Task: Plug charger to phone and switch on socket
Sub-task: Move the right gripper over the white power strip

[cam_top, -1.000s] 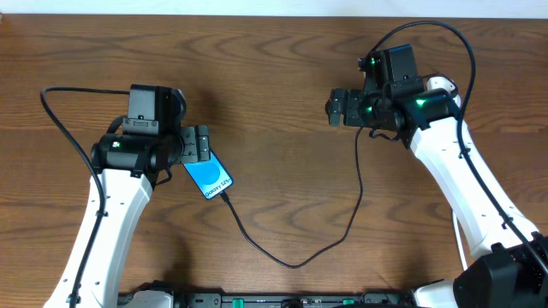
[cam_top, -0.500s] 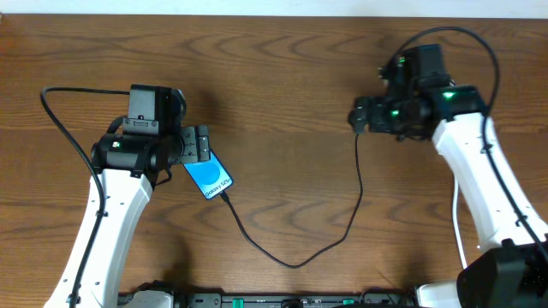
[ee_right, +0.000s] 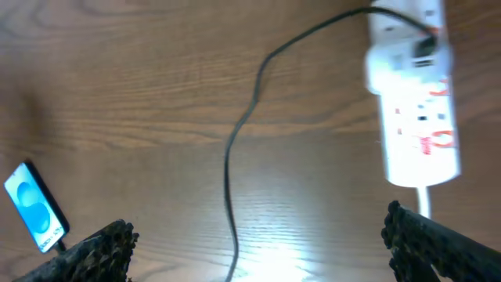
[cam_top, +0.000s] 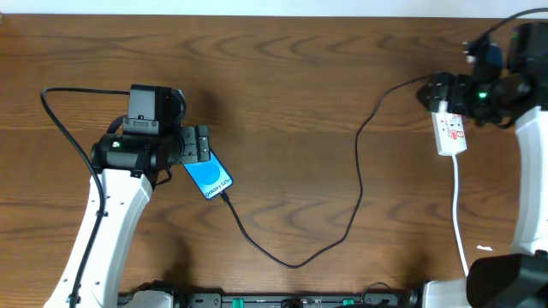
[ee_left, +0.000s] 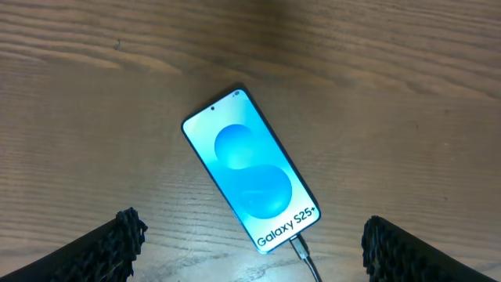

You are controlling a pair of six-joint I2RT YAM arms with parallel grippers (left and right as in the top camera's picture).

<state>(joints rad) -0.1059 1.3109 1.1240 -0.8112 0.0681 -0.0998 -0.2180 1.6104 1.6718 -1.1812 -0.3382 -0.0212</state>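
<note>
Blur softens the right wrist view, so the red marks on the socket (ee_right: 415, 117) are smears and no switch position can be read; overhead they are too small to tell. Overhead, the socket lies at 3 o'clock on the table (cam_top: 282, 68), its 12 o'clock end hidden under the right gripper (cam_top: 432, 90), and that arm is cut off by the frame edge. A white cord (cam_top: 458, 205) leaves the socket toward 6 o'clock. Only the right wrist view shows the charger (cam_top: 360, 184) ending in a black plug seated in the socket's far end, and that this gripper's fingers stand wide apart, holding nothing. The phone (ee_left: 250, 178) lies flat at 9 o'clock on the table, screen lit. The left wrist view shows the charger's plug meeting the phone's bottom edge, though the cord beyond is cut off at the frame's foot. The left gripper (cam_top: 204, 144) hovers over the phone with its fingers spread to either side, touching nothing. Since a second ago the right arm has swung from 1 o'clock out to the 3 o'clock edge, uncovering the socket; the left arm, phone and charger loop have stayed put.
</note>
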